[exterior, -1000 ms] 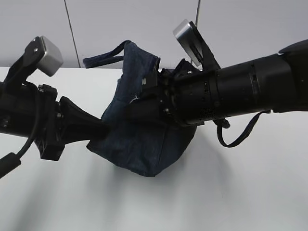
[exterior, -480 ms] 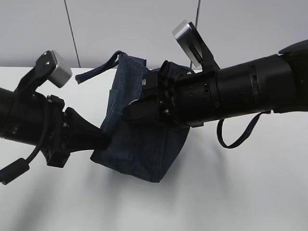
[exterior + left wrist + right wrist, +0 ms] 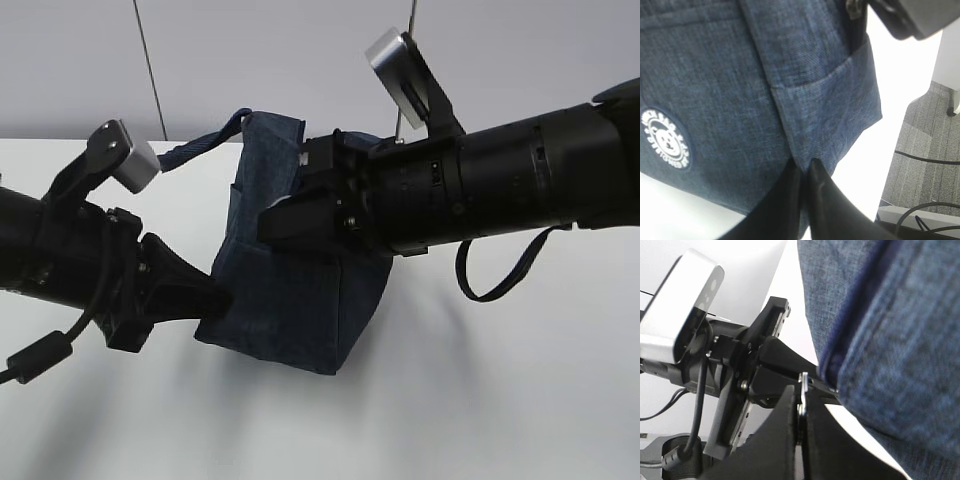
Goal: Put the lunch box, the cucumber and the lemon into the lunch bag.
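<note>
Lunch bag [image 3: 290,290], navy and boxy, has swung more upright over the past second and now hangs tilted above the white table [image 3: 520,400] between our two arms, a sign we are pulling its zipper rather than loading it. Our left gripper [image 3: 802,172] pinches the fabric at the bag's lower corner with its jaws closed; our right gripper [image 3: 799,407] is clamped on the metal zipper pull [image 3: 803,385]. We cannot see inside the bag, and no lunch box, cucumber or lemon is in view.
</note>
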Action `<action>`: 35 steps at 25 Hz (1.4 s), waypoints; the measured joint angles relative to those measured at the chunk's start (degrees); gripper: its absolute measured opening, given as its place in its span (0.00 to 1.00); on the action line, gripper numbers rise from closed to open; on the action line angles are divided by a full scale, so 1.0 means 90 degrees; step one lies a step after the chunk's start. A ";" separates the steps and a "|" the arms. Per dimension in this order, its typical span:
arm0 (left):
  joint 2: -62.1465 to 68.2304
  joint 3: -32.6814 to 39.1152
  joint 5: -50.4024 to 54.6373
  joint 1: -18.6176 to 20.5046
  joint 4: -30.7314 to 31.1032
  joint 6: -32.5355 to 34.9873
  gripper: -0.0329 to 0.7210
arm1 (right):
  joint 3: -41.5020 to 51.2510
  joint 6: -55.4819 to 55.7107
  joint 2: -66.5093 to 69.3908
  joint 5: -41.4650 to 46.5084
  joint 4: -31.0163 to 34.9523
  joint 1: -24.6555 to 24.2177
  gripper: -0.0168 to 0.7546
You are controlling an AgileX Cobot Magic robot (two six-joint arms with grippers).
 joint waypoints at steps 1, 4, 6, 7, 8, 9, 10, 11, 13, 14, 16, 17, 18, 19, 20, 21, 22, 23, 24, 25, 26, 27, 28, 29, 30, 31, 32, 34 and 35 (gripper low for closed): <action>0.0000 0.0000 0.0000 0.0000 0.0000 0.0000 0.03 | 0.0000 0.0000 0.0000 -0.0013 0.0017 0.0000 0.02; 0.0000 0.0000 -0.0013 0.0000 0.0103 0.0000 0.02 | 0.0000 0.0000 0.0000 -0.0064 0.0133 0.0000 0.02; 0.0000 0.0000 -0.0013 0.0000 0.0141 0.0000 0.02 | -0.0013 -0.0012 0.0000 -0.0077 0.0149 0.0000 0.02; 0.0003 0.0000 -0.0013 0.0000 0.0141 0.0000 0.02 | -0.0042 -0.0012 0.0000 -0.0089 0.0149 0.0000 0.02; 0.0014 0.0000 -0.0013 0.0000 0.0141 0.0000 0.02 | -0.0086 -0.0012 0.0000 -0.0114 0.0160 0.0000 0.02; 0.0014 0.0000 -0.0013 0.0000 0.0147 0.0000 0.02 | -0.0122 -0.0012 0.0000 -0.0128 0.0160 0.0000 0.02; 0.0026 0.0000 -0.0013 0.0000 0.0147 0.0000 0.02 | -0.0160 -0.0012 0.0000 -0.0158 0.0160 0.0000 0.02; 0.0026 0.0000 -0.0013 0.0000 0.0147 0.0000 0.02 | -0.0193 -0.0021 0.0000 -0.0187 0.0165 0.0000 0.02; 0.0026 -0.0009 -0.0013 0.0000 0.0147 0.0000 0.02 | -0.0270 -0.0021 0.0000 -0.0265 0.0175 0.0000 0.02; 0.0026 -0.0009 -0.0013 0.0000 0.0157 0.0000 0.02 | -0.0294 -0.0021 0.0000 -0.0299 0.0175 0.0000 0.02; 0.0026 -0.0009 -0.0013 0.0000 0.0157 0.0000 0.02 | -0.0360 -0.0021 0.0000 -0.0358 0.0175 0.0000 0.02; 0.0026 -0.0009 -0.0013 0.0000 0.0157 0.0000 0.02 | -0.0406 -0.0021 0.0000 -0.0402 0.0179 0.0000 0.02; 0.0026 -0.0009 -0.0025 0.0000 0.0157 0.0000 0.02 | -0.0439 -0.0021 0.0000 -0.0439 0.0179 0.0000 0.02; 0.0026 -0.0009 -0.0025 0.0000 0.0157 0.0000 0.02 | -0.0469 -0.0021 0.0000 -0.0473 0.0179 0.0000 0.02; 0.0026 -0.0009 -0.0025 0.0000 0.0172 0.0000 0.02 | -0.0502 -0.0021 0.0000 -0.0514 0.0179 0.0000 0.02; 0.0026 -0.0009 -0.0025 0.0000 0.0190 0.0000 0.02 | -0.0531 -0.0021 0.0000 -0.0571 0.0189 0.0000 0.02; 0.0026 -0.0009 -0.0025 0.0000 0.0229 0.0000 0.02 | -0.0545 -0.0025 0.0000 -0.0635 0.0189 0.0000 0.02; 0.0026 -0.0009 -0.0025 0.0000 0.0267 0.0000 0.02 | -0.0575 -0.0036 0.0000 -0.0669 0.0189 0.0000 0.02; 0.0026 -0.0009 -0.0025 0.0000 0.0288 0.0000 0.02 | -0.0588 -0.0036 0.0000 -0.0714 0.0203 0.0000 0.02; 0.0026 -0.0009 -0.0025 0.0000 0.0300 0.0000 0.02 | -0.0599 -0.0051 0.0000 -0.0765 0.0212 0.0000 0.02; 0.0026 0.0004 -0.0025 0.0000 0.0300 0.0000 0.02 | -0.0599 -0.0054 0.0000 -0.0795 0.0212 0.0000 0.02; 0.0026 0.0029 -0.0025 0.0000 0.0300 0.0000 0.02 | -0.0623 -0.0065 0.0000 -0.0838 0.0216 0.0000 0.02; 0.0026 0.0055 -0.0025 0.0000 0.0300 0.0000 0.02 | -0.0668 -0.0081 0.0000 -0.0868 0.0216 0.0000 0.02; 0.0026 0.0100 -0.0025 0.0000 0.0310 0.0000 0.02 | -0.0693 -0.0081 0.0000 -0.0883 0.0227 0.0000 0.02; 0.0026 0.0114 -0.0025 0.0000 0.0310 0.0000 0.02 | -0.0720 -0.0081 0.0000 -0.0904 0.0227 0.0000 0.02; 0.0026 0.0129 -0.0025 0.0000 0.0310 0.0000 0.02 | -0.0744 -0.0096 0.0028 -0.0924 0.0227 0.0000 0.02; 0.0026 0.0133 -0.0025 0.0000 0.0310 0.0000 0.02 | -0.0754 -0.0095 0.0055 -0.0955 0.0227 0.0000 0.02; 0.0026 0.0162 -0.0025 0.0000 0.0310 0.0000 0.02 | -0.0783 -0.0109 0.0100 -0.0959 0.0227 0.0000 0.02; 0.0026 0.0178 -0.0025 0.0000 0.0324 0.0000 0.02 | -0.0794 -0.0109 0.0115 -0.0988 0.0227 0.0000 0.02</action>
